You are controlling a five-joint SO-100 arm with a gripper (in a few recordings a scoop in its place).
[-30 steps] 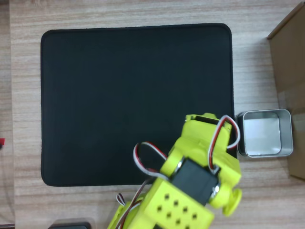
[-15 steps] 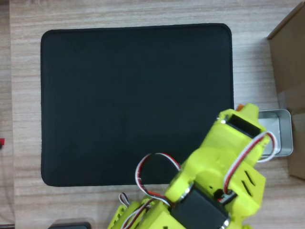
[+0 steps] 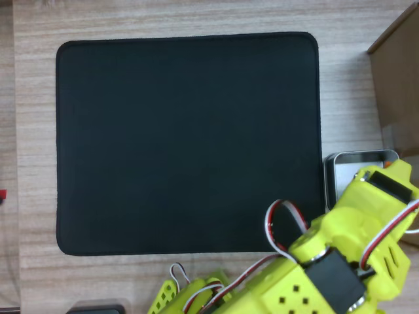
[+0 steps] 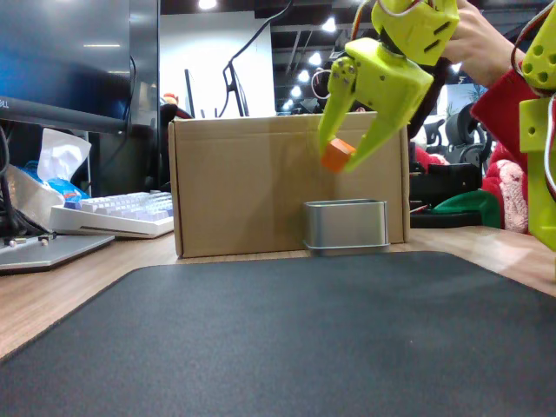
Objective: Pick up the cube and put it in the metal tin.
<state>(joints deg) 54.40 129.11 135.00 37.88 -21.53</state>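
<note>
In the fixed view my yellow gripper (image 4: 340,156) hangs in the air, shut on the small orange cube (image 4: 337,155). The cube sits between the two fingers, a little above the silver metal tin (image 4: 345,226) and slightly to its left. The tin stands on the table in front of the cardboard box. In the overhead view the yellow arm (image 3: 366,222) reaches over the tin (image 3: 346,165) and covers its right and lower parts; only a bit of the orange cube shows at the gripper's upper edge.
A brown cardboard box (image 4: 261,182) stands right behind the tin, also seen at the right edge from above as the box (image 3: 399,78). A large black mat (image 3: 190,144) covers the table's middle. A keyboard (image 4: 113,215) lies at the left.
The arm has swung to the right, from over the mat's lower right corner to over the tin, and now covers much of the tin from above.
</note>
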